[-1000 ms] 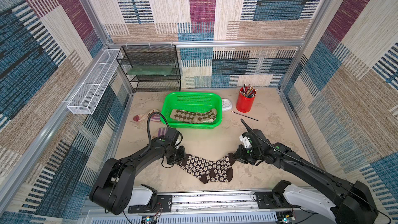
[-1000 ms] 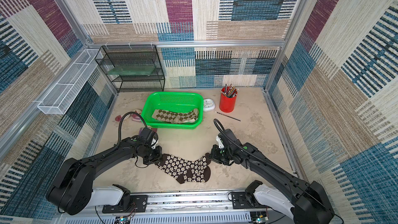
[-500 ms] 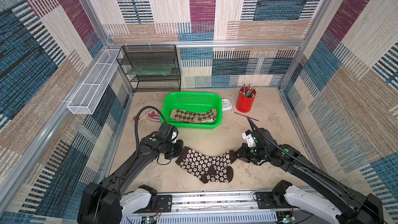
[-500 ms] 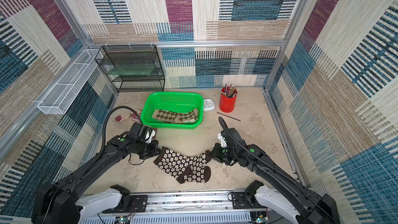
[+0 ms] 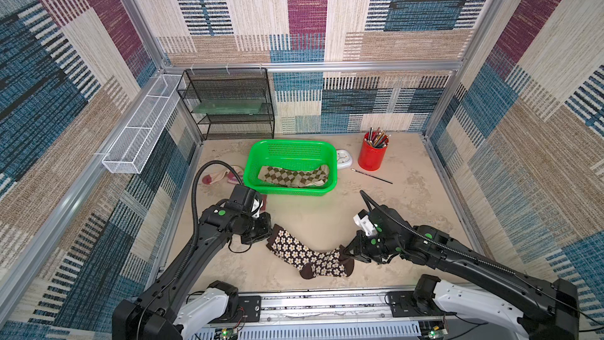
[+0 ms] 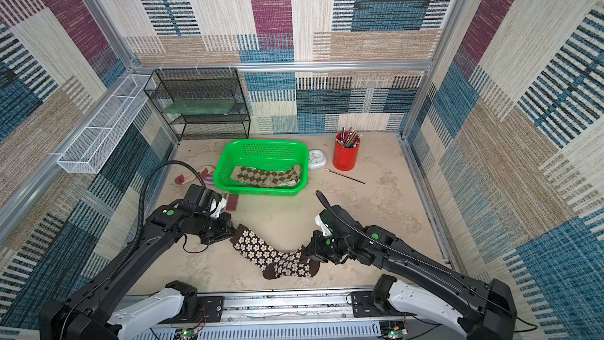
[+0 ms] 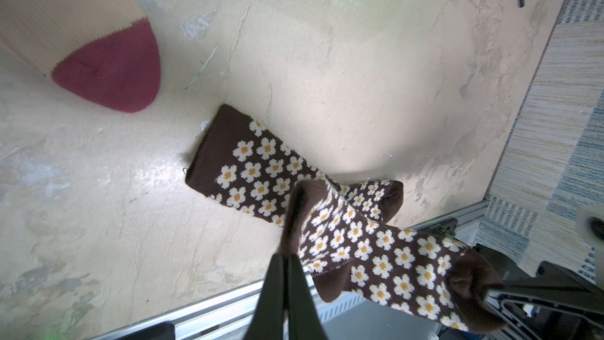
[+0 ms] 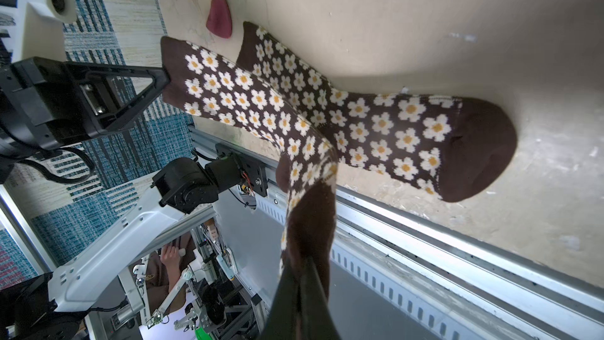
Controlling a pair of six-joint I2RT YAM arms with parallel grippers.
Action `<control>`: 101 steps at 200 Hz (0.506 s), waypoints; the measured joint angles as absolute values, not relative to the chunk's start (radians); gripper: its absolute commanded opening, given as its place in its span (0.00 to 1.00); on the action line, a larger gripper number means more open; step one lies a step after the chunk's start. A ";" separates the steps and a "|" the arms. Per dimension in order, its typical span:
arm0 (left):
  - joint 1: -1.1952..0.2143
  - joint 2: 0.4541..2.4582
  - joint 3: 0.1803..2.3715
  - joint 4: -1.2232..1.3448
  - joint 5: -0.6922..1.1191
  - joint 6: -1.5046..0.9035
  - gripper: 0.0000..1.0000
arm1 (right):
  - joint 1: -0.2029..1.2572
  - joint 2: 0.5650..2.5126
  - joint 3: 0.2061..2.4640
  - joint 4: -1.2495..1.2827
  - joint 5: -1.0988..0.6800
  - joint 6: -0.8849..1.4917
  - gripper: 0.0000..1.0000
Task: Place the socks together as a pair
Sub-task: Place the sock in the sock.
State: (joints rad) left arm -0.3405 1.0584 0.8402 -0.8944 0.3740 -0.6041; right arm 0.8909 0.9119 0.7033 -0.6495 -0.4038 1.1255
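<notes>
One dark brown daisy sock (image 7: 255,168) lies flat on the table near the front edge, its toe (image 8: 474,152) pointing right. A second daisy sock (image 7: 385,256) hangs stretched just above it, held at both ends. My left gripper (image 7: 287,258) is shut on its cuff and my right gripper (image 8: 302,268) is shut on its dark toe. In both top views the two socks (image 5: 310,256) (image 6: 277,256) overlap between the left gripper (image 5: 268,236) and the right gripper (image 5: 343,251). A cream sock with a maroon toe (image 5: 215,178) lies at the left. An argyle sock (image 5: 294,176) is in the basket.
The green basket (image 5: 255,165) stands mid-table with a white clock (image 5: 343,159), a red pencil cup (image 5: 372,158) and a loose pencil (image 5: 371,175) to its right. A black mesh shelf (image 5: 228,103) fills the back left corner. A white wire tray (image 5: 137,132) hangs on the left wall.
Both grippers have stayed shut on the daisy sock. The left arm has risen at the elbow, and the right gripper has shifted a little left and toward the front.
</notes>
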 measured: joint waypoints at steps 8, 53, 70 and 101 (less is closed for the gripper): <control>-0.340 1.062 0.826 -0.894 0.375 -0.604 0.00 | 0.889 0.912 0.693 -0.648 -0.384 1.128 0.02; -0.340 1.106 0.780 -0.849 0.385 -0.604 0.00 | 0.828 0.915 0.621 -0.643 -0.379 1.105 0.02; -0.340 1.129 0.769 -0.819 0.391 -0.602 0.00 | 0.822 0.930 0.602 -0.636 -0.369 1.081 0.02; -0.340 1.187 0.741 -0.765 0.392 -0.597 0.00 | 0.814 0.934 0.550 -0.621 -0.355 1.052 0.04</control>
State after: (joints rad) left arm -0.3401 1.1870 0.7414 -0.7647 0.3916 -0.5972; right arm 0.8143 0.9344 0.5503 -0.6209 -0.3553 1.0519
